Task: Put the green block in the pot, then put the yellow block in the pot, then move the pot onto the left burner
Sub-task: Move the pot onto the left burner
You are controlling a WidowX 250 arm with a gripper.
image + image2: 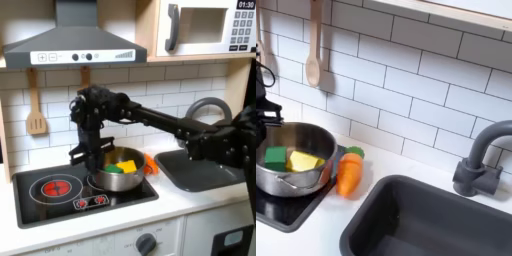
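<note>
The shiny steel pot stands on the stove's right burner in the first exterior view. Inside it lie the green block and the yellow block, side by side. The left burner glows red and is bare. My gripper hangs down from the black arm at the pot's left rim, low and close to it. Its fingers are dark and blurred against the pot, so their state and any contact are unclear.
An orange carrot lies just right of the pot, against the stove's edge. Beyond it are the dark sink and grey faucet. A wooden spatula hangs on the tiled wall.
</note>
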